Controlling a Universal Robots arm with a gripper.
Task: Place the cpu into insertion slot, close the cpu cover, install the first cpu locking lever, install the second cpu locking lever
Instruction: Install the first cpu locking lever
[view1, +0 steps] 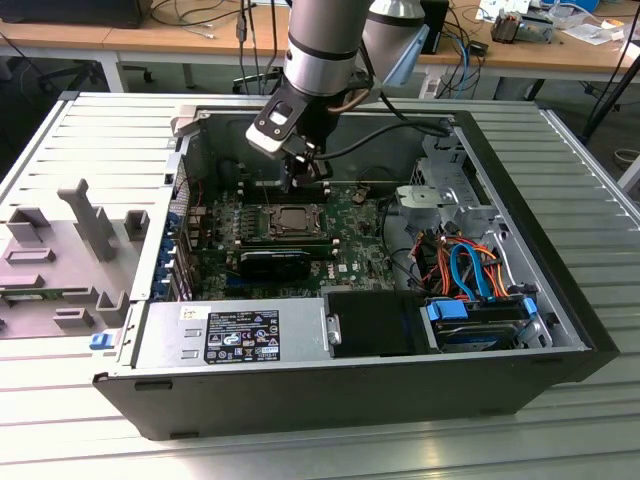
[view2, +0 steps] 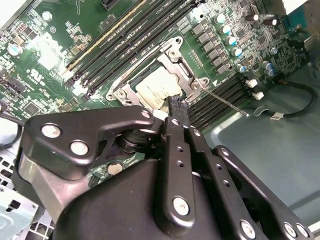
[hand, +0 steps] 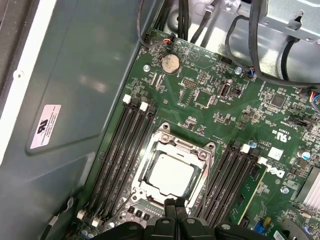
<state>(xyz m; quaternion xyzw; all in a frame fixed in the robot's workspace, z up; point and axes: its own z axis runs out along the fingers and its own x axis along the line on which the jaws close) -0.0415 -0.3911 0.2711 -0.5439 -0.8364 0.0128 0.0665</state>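
One cpu (hand: 172, 172) lies flat in the single insertion slot (view1: 272, 222) on the green motherboard (hand: 200, 107), its dull silver top facing up. One cpu cover (hand: 175, 141), a silvery frame, lies down around it, and the chip shows through the frame's square cut-out. In the second wrist view, one thin metal lever (view2: 225, 102) sticks out from a corner of the socket, slanting across the neighbouring slots.

The gripper (hand: 175, 202) hangs over the socket's edge, just beside the chip. Its two fingertips are pressed together with nothing visible between them. Whether they touch the socket cannot be told.

Two banks of long black memory slots (hand: 122, 150) flank the socket, one on each side. One round coin battery (hand: 170, 63) sits further out on the board.

In the exterior view, the one arm (view1: 325, 50) reaches down into one open computer case (view1: 300, 390), which lies on a ribbed metal table (view1: 80, 140).
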